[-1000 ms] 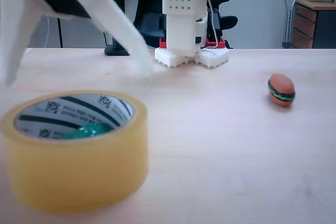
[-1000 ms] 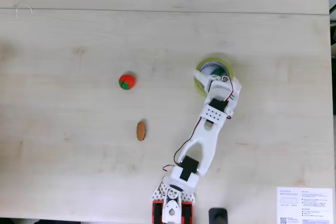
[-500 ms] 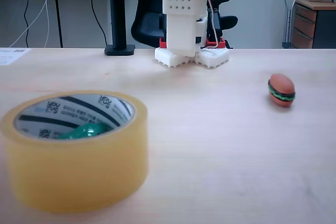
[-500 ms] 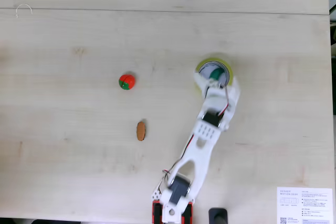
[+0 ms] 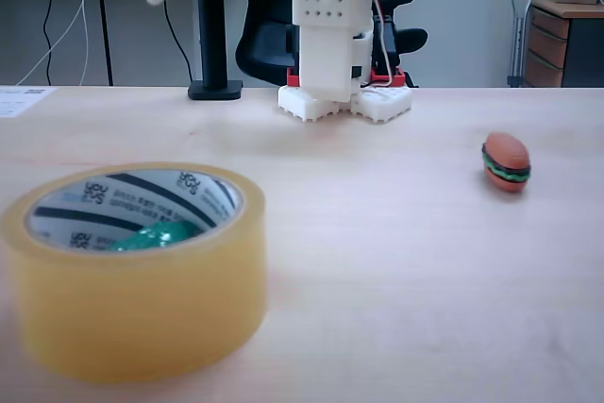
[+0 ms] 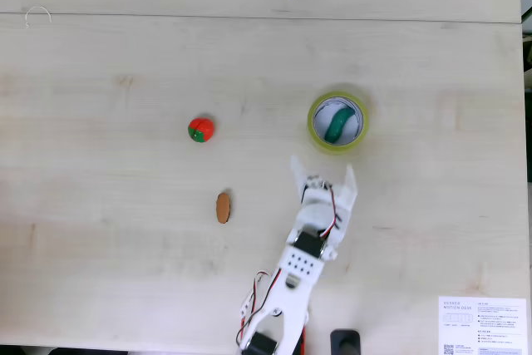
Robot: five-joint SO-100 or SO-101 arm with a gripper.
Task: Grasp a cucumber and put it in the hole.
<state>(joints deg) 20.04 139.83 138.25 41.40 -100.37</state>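
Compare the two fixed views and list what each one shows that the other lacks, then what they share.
A fixed view at table height adds the room behind: an office chair, a drawer cabinet, and the black lettering on the tape roll's inner core.

A fixed view from above adds a red-and-green toy and the end effector, open and apart from the roll.

Both fixed views show the cucumber lying inside the tape roll, the toy burger and the wooden table.
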